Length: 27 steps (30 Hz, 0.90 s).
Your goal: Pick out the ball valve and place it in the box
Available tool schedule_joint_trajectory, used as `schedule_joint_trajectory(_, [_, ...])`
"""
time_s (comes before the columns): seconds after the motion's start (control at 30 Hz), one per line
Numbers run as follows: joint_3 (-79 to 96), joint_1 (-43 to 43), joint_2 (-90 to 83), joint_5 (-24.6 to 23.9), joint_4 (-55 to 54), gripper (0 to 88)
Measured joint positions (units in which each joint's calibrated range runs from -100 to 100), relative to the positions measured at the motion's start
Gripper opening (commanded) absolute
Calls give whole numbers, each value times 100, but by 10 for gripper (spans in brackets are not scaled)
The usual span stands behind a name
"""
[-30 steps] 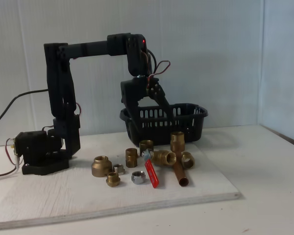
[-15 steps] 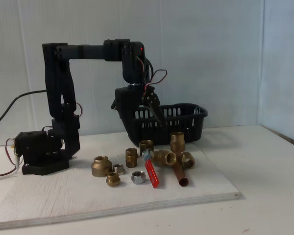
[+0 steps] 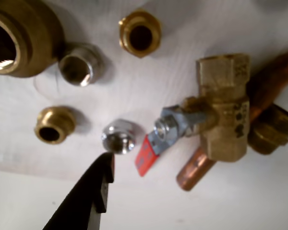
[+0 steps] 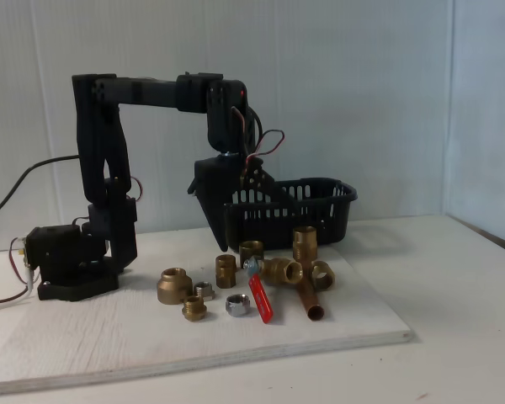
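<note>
Your pincer (image 4: 227,240) has sunk a little over the ball valve (image 4: 265,282); it hangs above, holding nothing, jaws spread.

Brass fittings (image 4: 226,271) crowding ball valve (image 4: 269,273)

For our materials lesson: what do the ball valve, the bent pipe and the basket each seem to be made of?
Ball valve: yellow, dull-shiny body, likely brass; flat red handle, probably painted metal. Pipe: reddish-orange sheen, seemingly copper. Basket: matte black with moulded slots, likely plastic.
</note>
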Motion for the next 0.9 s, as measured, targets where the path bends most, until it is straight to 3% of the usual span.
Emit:
schedule_joint_trajectory(0.5, [154, -82, 93, 232, -155, 521])
schedule_joint_trajectory(0.9, [154, -82, 1084, 243, -817, 445])
